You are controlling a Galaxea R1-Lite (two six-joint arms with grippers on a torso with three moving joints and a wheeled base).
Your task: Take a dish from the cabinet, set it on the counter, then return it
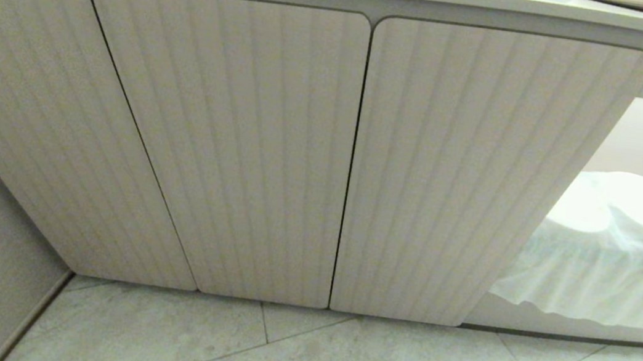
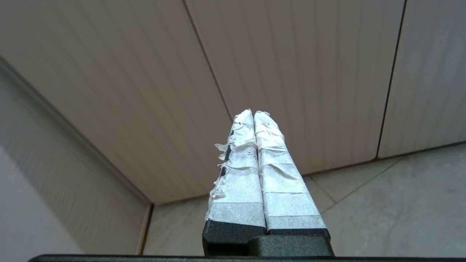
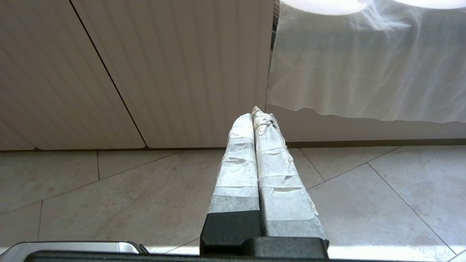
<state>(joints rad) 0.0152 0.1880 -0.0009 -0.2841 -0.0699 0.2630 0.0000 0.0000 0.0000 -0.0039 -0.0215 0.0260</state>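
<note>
What looks like a dish is partly showing, sitting on the countertop above the cabinet (image 1: 215, 141) doors, all closed. Left fingers (image 2: 253, 115) are pressing together empty, aiming at twelve o'clock toward a door seam; closed tips risk skidding off fluting. Right fingers (image 3: 253, 112) are likewise closed, idling.

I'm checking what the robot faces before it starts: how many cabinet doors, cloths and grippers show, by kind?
Fluted cabinet doors, all closed: 3 (left, middle, right)
White cloth in the open bay beside the doors: 1
Grippers, both shut and empty: 2 (left gripper, right gripper)
Total: 6
</note>
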